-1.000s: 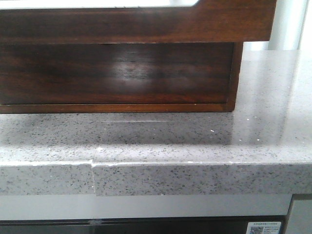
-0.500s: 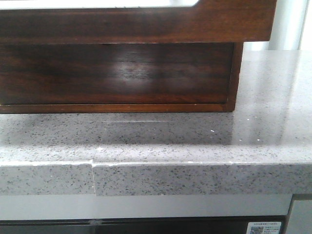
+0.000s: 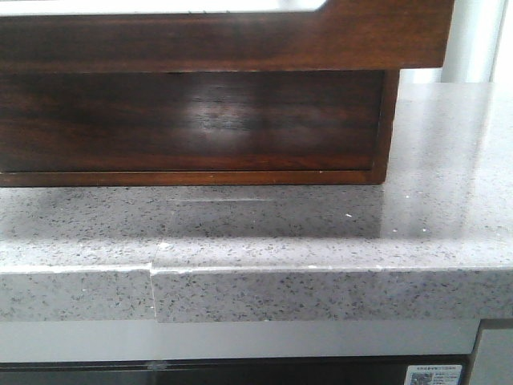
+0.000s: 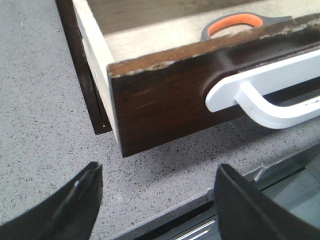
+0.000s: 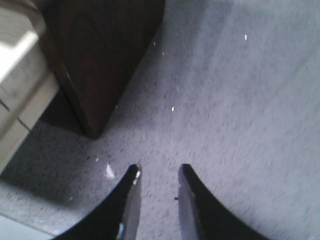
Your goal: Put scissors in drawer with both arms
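Orange-handled scissors (image 4: pixel 232 26) sit inside your glossy dark brown wooden drawer (image 4: pixel 165 100); left gripper (image 4: pixel 157 197) gapes wide, empty, ready to push at twelve o'clock; right gripper (image 5: pixel 157 187) narrowly parted, empty.

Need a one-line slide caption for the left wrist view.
Open left hand over the grey countertop, facing the pulled-out drawer with orange-handled scissors inside and a white handle.

The orange-and-grey handled scissors (image 4: pixel 235 25) show only one finger loop above the chipped front of the glossy dark brown wooden drawer (image 4: pixel 165 100); the blades are hidden inside. The white plastic handle (image 4: pixel 270 92) is cut off by the picture's edge. The right wrist view is blurred (the dark wooden cabinet corner (image 5: pixel 100 60) has no clear grain).
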`<action>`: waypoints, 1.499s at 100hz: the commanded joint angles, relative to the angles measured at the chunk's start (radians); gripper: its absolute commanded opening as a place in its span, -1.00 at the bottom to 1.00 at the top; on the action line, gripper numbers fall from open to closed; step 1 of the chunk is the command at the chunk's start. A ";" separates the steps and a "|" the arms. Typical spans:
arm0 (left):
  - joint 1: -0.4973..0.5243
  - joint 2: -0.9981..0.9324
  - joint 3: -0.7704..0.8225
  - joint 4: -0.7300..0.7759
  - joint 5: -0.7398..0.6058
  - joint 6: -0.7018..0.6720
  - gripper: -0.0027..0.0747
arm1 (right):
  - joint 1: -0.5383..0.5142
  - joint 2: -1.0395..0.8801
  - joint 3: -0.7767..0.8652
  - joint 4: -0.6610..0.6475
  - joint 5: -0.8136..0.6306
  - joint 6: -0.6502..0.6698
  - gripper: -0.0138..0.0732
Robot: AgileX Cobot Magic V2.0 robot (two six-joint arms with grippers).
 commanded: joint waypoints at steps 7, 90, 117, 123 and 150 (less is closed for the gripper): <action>-0.002 0.005 -0.034 -0.038 -0.067 -0.010 0.20 | -0.017 -0.096 0.097 0.083 -0.114 0.023 -0.32; -0.002 0.005 -0.034 -0.040 -0.086 -0.010 -0.80 | -0.017 -0.164 0.152 0.090 -0.142 0.012 -0.84; -0.002 0.005 -0.034 -0.040 -0.082 -0.010 -0.98 | -0.017 -0.164 0.152 0.090 -0.161 0.012 -0.84; -0.002 0.005 -0.034 -0.040 -0.082 -0.010 -0.98 | -0.017 -0.164 0.152 0.090 -0.161 0.012 -0.84; -0.002 0.005 -0.034 -0.040 -0.082 -0.010 -0.98 | -0.017 -0.164 0.152 0.090 -0.161 0.012 -0.84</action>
